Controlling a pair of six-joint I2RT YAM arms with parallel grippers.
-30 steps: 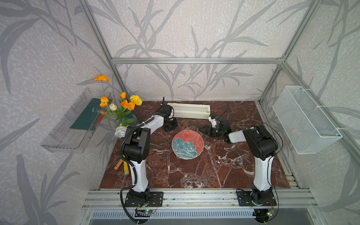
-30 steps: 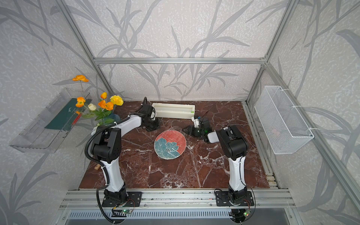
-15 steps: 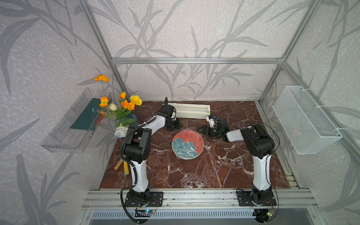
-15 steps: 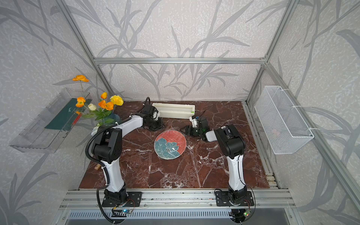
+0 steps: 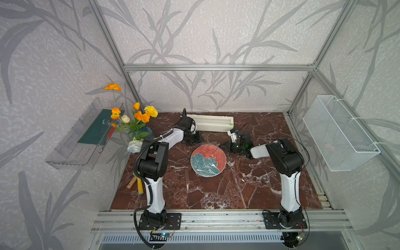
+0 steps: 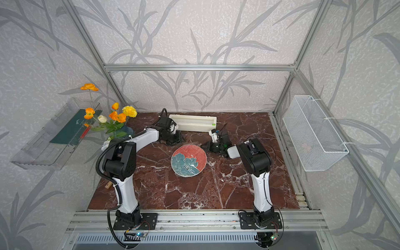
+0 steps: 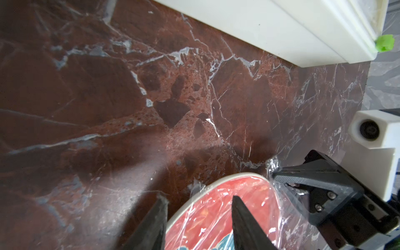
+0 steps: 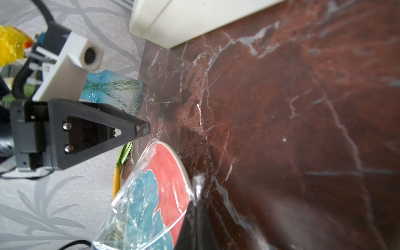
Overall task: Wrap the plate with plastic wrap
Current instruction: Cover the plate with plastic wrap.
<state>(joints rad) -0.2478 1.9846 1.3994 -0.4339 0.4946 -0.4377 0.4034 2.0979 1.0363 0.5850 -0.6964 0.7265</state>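
Observation:
The coral-red plate [image 5: 208,160] with the teal flower lies mid-table, covered by crinkly plastic wrap [image 7: 281,194]. My left gripper [image 7: 199,201] is open at the plate's far-left rim, one finger outside the rim and one over the plate [image 7: 255,194]. In a top view the left gripper [image 5: 194,141] sits just behind the plate. My right gripper [image 8: 194,205] is shut at the far-right rim, with the plastic wrap [image 8: 129,194] bunched at its tip and lifted off the plate [image 8: 164,173]. Both top views show the right gripper [image 6: 204,146] low beside the plate [image 6: 188,160].
The cream dispenser box [image 5: 208,123] lies along the back, close behind both grippers. A blue vase of flowers [image 5: 138,121] stands at the back left, and sticks [image 5: 138,186] lie at the left edge. A wire basket [image 5: 339,132] and a clear shelf [image 5: 84,134] hang on the side walls.
The left gripper has opened and shifted toward the plate's far rim. The right gripper has moved left to the plate's edge and shut on the wrap.

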